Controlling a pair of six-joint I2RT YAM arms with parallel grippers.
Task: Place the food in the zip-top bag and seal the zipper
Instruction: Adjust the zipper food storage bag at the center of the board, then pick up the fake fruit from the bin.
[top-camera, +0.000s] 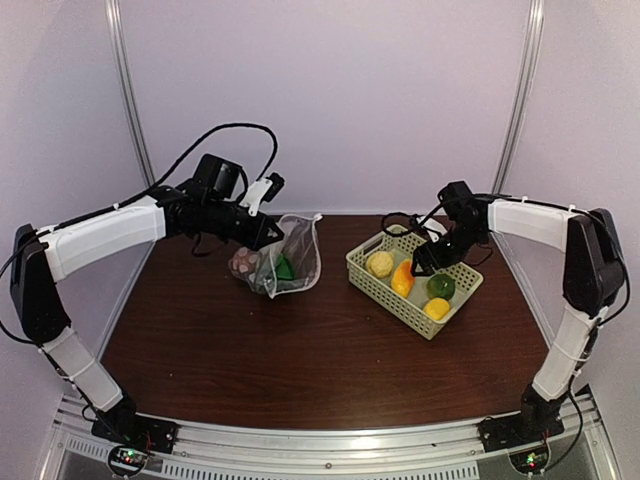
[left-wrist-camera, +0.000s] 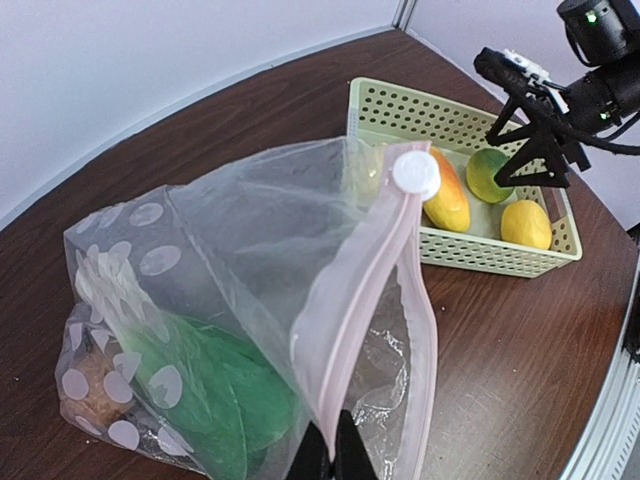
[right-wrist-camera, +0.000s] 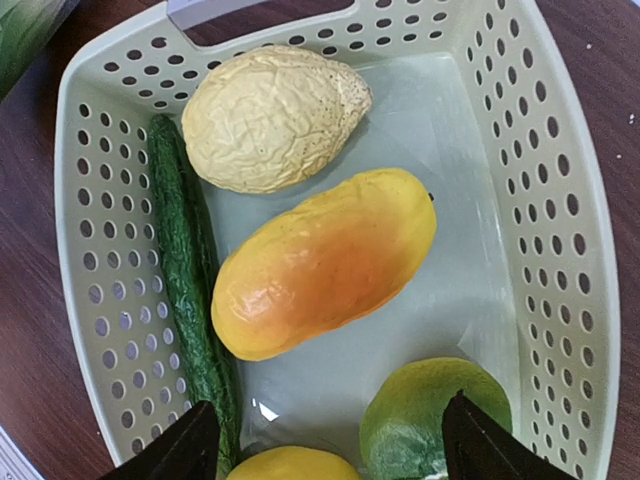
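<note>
The clear dotted zip-top bag (top-camera: 291, 256) (left-wrist-camera: 200, 290) stands on the table, mouth gaping toward the basket. My left gripper (top-camera: 268, 232) (left-wrist-camera: 333, 456) is shut on the bag's pale pink zipper (left-wrist-camera: 362, 290), which has a white slider (left-wrist-camera: 415, 175) at its far end. Inside lie a green leafy piece (left-wrist-camera: 220, 390) and a brown piece (left-wrist-camera: 85, 385). My right gripper (top-camera: 425, 262) (right-wrist-camera: 325, 450) hangs open just above the food in the basket: a mango (right-wrist-camera: 320, 262), a wrinkled pale lemon (right-wrist-camera: 270, 115), a dark green cucumber (right-wrist-camera: 185, 270), a green fruit (right-wrist-camera: 430, 420) and a yellow lemon (right-wrist-camera: 290, 465).
The pale green mesh basket (top-camera: 366, 271) (right-wrist-camera: 560, 200) sits at the right of the brown table (top-camera: 300, 350), angled toward the bag. Pale walls close the back and sides. In the left wrist view the right arm (left-wrist-camera: 560, 100) hovers over the basket (left-wrist-camera: 400, 110).
</note>
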